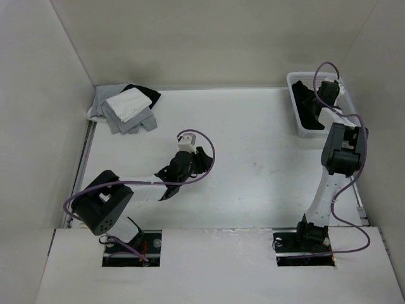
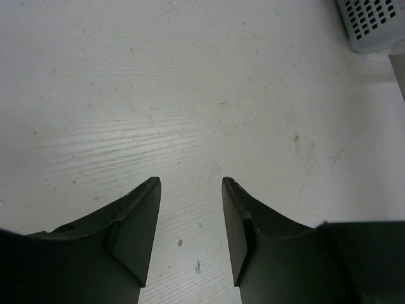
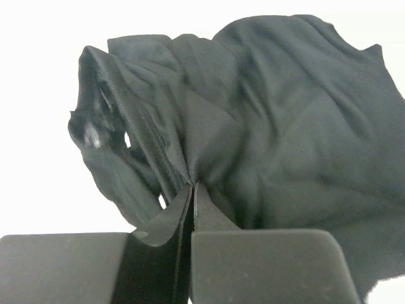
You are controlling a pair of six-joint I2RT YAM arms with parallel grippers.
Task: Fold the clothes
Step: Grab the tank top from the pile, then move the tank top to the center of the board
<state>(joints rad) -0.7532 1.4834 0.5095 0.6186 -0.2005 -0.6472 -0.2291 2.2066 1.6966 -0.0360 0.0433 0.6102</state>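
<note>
White table (image 1: 253, 145), walled on 3 sides. Black T-shirt (image 3: 266, 114) lies bunched in basket (image 1: 294, 79) at far right corner. R gripper (image 3: 192, 187) is clamped on a fold of it, prob. to lift it out for spreading. L gripper (image 2: 190, 183) hovers over the table, fingers apart, holding nothing, prob. on standby.

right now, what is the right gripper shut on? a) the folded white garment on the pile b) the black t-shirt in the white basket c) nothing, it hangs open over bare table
B: the right gripper pinches a bunched fold of the black T-shirt inside the white basket.
</note>
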